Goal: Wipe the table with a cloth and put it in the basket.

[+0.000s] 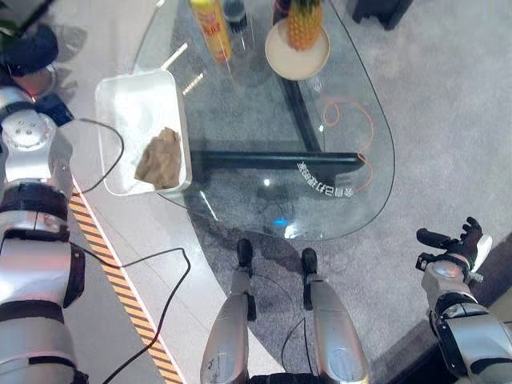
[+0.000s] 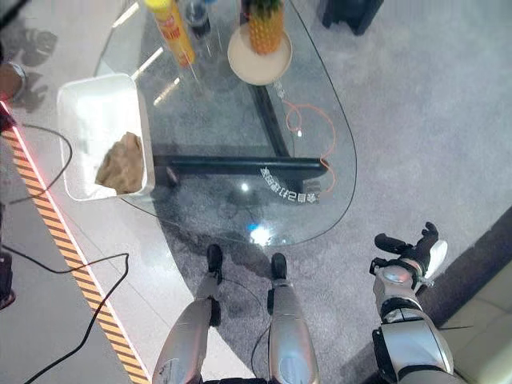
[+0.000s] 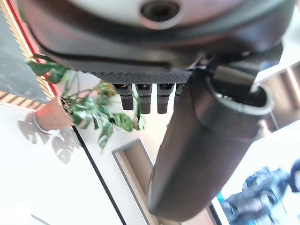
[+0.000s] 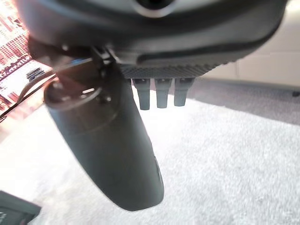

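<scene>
the crumpled brown cloth lies inside the white rectangular plastic basket, which sits on the left edge of the rounded clear glass table with its dark metal frame beneath. the right hand hangs well apart from the table over grey carpet; its own wrist view shows short straight fingers and a smooth dark thumb, holding nothing. the left wrist view shows the left hand, fingers straight and empty, beside a leafy potted plant. at the far end stand a yellow bottle and a pineapple on a pale round plate.
</scene>
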